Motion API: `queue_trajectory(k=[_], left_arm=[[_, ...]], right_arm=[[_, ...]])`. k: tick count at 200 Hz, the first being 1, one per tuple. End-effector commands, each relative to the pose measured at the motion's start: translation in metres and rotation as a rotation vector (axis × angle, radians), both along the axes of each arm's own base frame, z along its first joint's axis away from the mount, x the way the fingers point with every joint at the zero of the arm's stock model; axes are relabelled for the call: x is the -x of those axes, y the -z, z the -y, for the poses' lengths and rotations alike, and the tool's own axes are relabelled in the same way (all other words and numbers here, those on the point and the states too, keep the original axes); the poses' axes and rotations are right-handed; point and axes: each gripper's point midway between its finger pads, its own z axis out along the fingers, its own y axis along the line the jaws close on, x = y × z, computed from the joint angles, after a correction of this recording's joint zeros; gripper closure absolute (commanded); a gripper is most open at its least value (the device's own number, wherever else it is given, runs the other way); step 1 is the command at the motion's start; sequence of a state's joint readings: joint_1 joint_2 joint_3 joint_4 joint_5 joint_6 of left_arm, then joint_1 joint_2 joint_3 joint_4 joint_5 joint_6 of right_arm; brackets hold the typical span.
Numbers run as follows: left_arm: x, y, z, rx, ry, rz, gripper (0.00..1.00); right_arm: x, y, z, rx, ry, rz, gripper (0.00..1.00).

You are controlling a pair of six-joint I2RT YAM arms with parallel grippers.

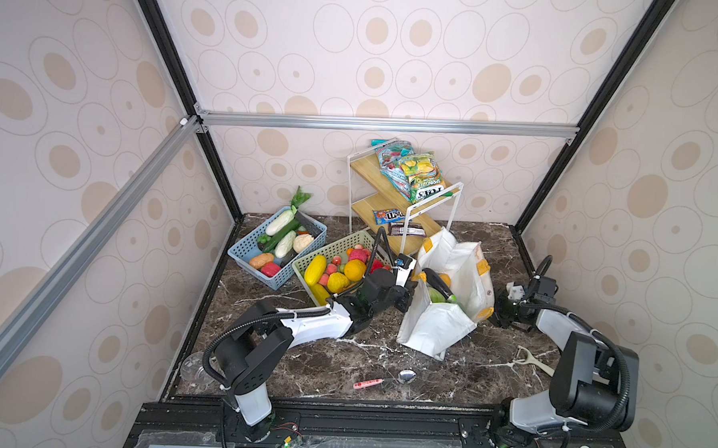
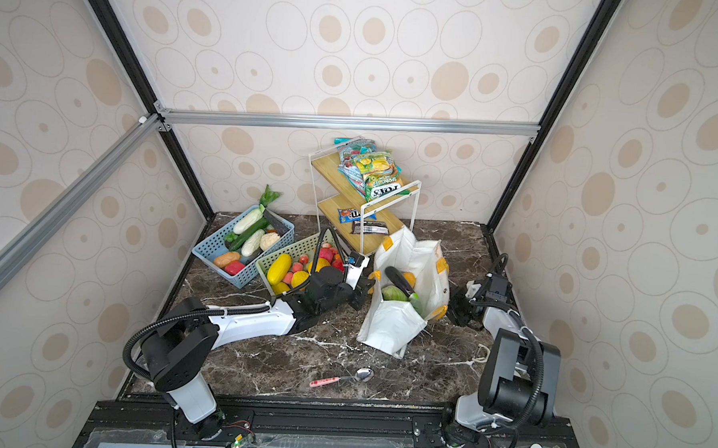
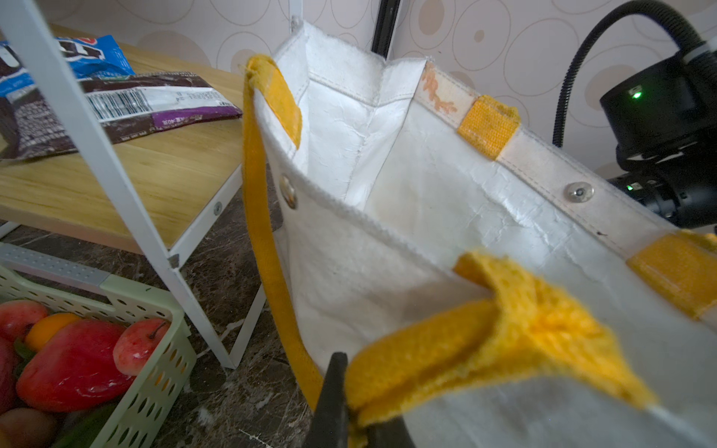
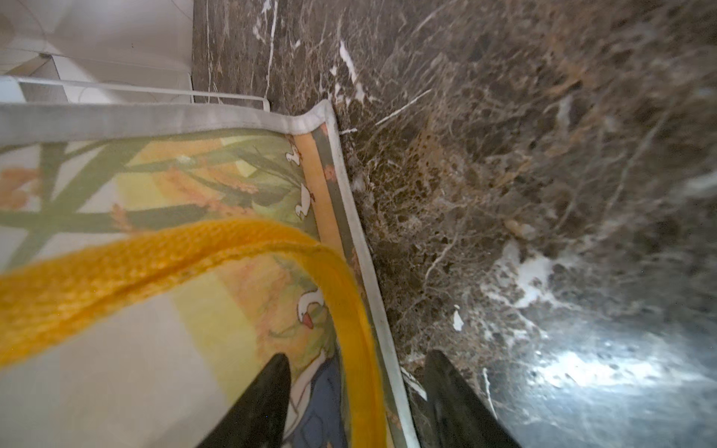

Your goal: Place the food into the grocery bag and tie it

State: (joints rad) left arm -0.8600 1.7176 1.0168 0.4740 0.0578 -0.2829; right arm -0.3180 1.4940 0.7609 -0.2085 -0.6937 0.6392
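The white grocery bag [image 1: 440,320] [image 2: 390,322] stands open on the marble table, right of centre. Food lies inside it: a dark eggplant [image 1: 436,280] and a green cabbage [image 1: 436,297]. My left gripper [image 1: 408,291] [image 3: 357,407] is at the bag's left rim, shut on one yellow strap handle [image 3: 446,349]. My right gripper [image 1: 499,312] [image 4: 357,355] is low at the bag's right side. Its jaws stand open astride the other yellow handle [image 4: 155,263] and the bag's printed side [image 4: 116,174], with a gap on both sides.
A blue basket [image 1: 259,272] of vegetables and a green basket [image 1: 340,241] of fruit sit left of the bag. A white-framed wooden shelf [image 1: 392,193] with snack packs stands behind. A pink-handled spoon [image 1: 383,382] and a white peeler [image 1: 530,359] lie near the front.
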Motion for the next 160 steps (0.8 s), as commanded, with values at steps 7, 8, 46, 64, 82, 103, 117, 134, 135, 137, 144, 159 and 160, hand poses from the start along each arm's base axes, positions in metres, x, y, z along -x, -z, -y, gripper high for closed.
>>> queue_trajectory(k=[7,8,46,64,82,103,117,134,135,137,144,159,160], left_arm=[[-0.007,-0.016,0.004,0.010,-0.006,0.035,0.92],[-0.007,-0.016,0.004,0.010,-0.006,0.034,0.92],[-0.008,-0.015,0.003,0.011,-0.014,0.027,0.92],[-0.009,-0.015,0.003,0.009,-0.019,0.024,0.92],[-0.009,-0.013,0.001,0.003,-0.028,0.019,0.88],[-0.009,-0.013,-0.003,-0.003,-0.042,0.010,0.79],[-0.010,-0.012,-0.008,-0.009,-0.056,-0.001,0.68],[-0.010,-0.011,-0.014,-0.010,-0.069,-0.029,0.55],[-0.010,-0.010,-0.015,-0.010,-0.069,-0.030,0.55],[-0.010,-0.011,-0.016,-0.008,-0.070,-0.033,0.53],[-0.009,-0.011,-0.020,-0.001,-0.074,-0.048,0.49],[-0.009,-0.010,-0.032,0.021,-0.081,-0.086,0.43],[-0.009,-0.010,-0.033,0.024,-0.081,-0.088,0.42]], right_arm=[[-0.008,0.006,-0.016,-0.038,-0.043,0.019,0.45],[-0.008,0.006,-0.016,-0.038,-0.043,0.018,0.45],[-0.008,0.021,-0.019,-0.062,-0.039,-0.012,0.65],[-0.005,0.023,-0.017,-0.044,-0.038,-0.028,0.75],[-0.001,0.023,-0.013,-0.014,-0.034,-0.050,0.84],[0.009,0.019,0.001,0.061,-0.022,-0.099,0.89],[0.015,0.011,0.014,0.099,0.003,-0.116,0.90],[0.020,-0.002,0.032,0.136,0.045,-0.115,0.90],[0.020,-0.002,0.033,0.138,0.047,-0.115,0.90],[0.020,-0.004,0.035,0.142,0.052,-0.115,0.90],[0.021,-0.010,0.044,0.162,0.070,-0.115,0.91],[0.022,-0.023,0.058,0.201,0.092,-0.117,0.91],[0.022,-0.023,0.059,0.204,0.094,-0.119,0.91]])
